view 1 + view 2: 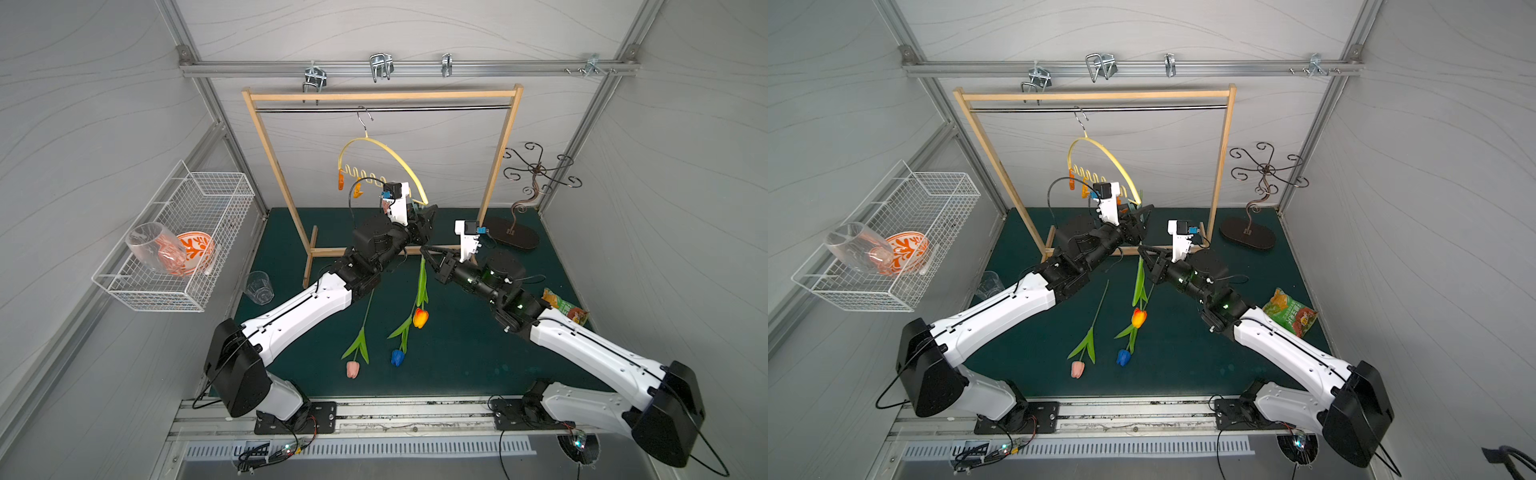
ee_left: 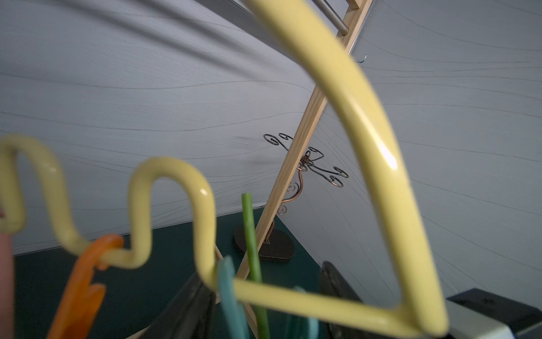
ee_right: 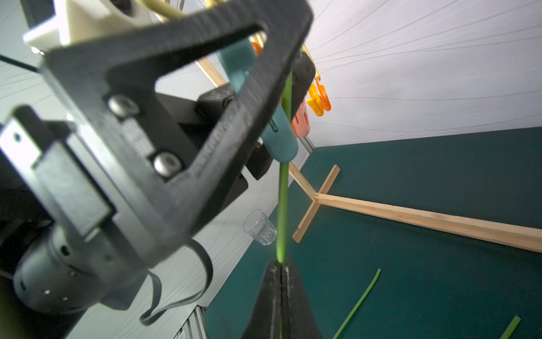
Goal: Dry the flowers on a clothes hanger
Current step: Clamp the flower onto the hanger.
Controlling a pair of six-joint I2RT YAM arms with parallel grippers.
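Below the right end of the clothes hanger (image 2: 378, 152), a tulip stem (image 3: 283, 211) is clamped in the right gripper (image 3: 282, 265), plainest in its wrist view. The left gripper (image 2: 264, 296) is spread around the teal clothespin (image 2: 230, 293). The orange-yellow head (image 1: 420, 318) is seen only in both top views.

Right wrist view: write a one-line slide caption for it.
Right pincer shut on a green stem that passes the teal clothespin, flanked by the left pincer's fingers.

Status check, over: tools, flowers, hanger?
Right tool shut on orange tulip; stem runs up past teal clothespin on clothes hanger. Left tool astride that pin, grip unclear. Pink tulip, blue tulip on mat. No obstruction seen.
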